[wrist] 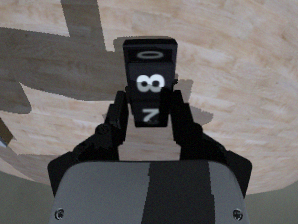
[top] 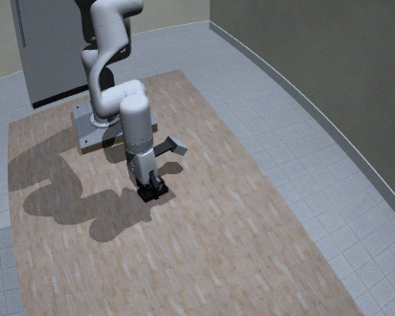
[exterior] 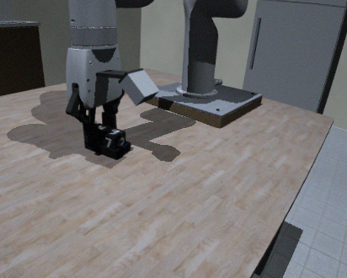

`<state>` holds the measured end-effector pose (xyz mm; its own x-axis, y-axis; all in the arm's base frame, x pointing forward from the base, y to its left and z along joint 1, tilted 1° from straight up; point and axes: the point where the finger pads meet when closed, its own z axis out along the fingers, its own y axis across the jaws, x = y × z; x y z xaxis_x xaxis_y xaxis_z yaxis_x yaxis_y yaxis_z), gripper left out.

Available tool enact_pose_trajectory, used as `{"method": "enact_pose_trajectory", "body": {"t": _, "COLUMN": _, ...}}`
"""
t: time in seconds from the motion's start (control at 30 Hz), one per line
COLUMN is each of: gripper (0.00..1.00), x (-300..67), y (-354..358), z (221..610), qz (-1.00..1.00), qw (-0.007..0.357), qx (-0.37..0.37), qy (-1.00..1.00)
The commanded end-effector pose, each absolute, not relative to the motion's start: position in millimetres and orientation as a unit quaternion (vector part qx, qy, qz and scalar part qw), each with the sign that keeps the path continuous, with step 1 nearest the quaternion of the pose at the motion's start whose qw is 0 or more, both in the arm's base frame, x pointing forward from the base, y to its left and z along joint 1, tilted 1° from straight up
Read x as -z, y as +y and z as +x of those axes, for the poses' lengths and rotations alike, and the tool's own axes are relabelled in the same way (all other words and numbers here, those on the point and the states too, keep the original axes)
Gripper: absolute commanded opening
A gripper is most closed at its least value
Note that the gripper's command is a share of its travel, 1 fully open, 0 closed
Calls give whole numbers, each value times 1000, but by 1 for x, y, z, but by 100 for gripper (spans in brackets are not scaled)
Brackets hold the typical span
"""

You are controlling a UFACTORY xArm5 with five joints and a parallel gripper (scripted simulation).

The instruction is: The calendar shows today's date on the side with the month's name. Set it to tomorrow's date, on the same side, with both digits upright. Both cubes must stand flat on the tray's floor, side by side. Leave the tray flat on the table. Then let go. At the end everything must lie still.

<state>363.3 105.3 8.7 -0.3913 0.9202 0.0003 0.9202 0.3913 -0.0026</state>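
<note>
The small black tray [exterior: 118,156] [wrist: 150,43] stands on the table and holds two black cubes with white digits. In the wrist view, one cube [wrist: 138,75] [exterior: 114,141] shows a bright sideways 8, with a dim 0 beyond it. Nearer the palm, the other cube [wrist: 138,116] shows a dim 2 or 7, also turned. The exterior view shows a 7 on the front of the first cube; its neighbouring digit is unclear. My gripper [wrist: 149,101] [exterior: 98,125] is half open and low, with a finger on either side of the cubes. Their contact with the cubes is too dark to tell.
The arm's base plate [top: 81,129] [exterior: 228,109] stands behind the tray. A grey camera block [top: 179,146] [exterior: 141,87] on a bracket sticks out from the wrist above the table [top: 217,239] [exterior: 178,202]. Arm shadows fall around the tray.
</note>
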Motion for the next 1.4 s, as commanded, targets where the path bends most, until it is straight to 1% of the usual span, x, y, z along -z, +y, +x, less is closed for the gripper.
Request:
{"method": "enact_pose_trajectory", "body": {"t": 0.0, "gripper": 49, "x": -10, "y": 106, "z": 365, "qz": -552, "qw": 0, "qx": 0, "qy": -834}}
{"method": "enact_pose_trajectory", "body": {"t": 0.37, "gripper": 49, "x": -10, "y": 106, "z": 365, "qz": -552, "qw": 0, "qx": 0, "qy": -834}}
{"method": "enact_pose_trajectory", "body": {"t": 0.4, "gripper": 29, "x": -10, "y": 106, "z": 365, "qz": -552, "qw": 0, "qx": 0, "qy": -834}}
{"method": "enact_pose_trajectory", "body": {"t": 1.37, "gripper": 29, "x": -10, "y": 106, "z": 365, "qz": -552, "qw": 0, "qx": 0, "qy": -834}}
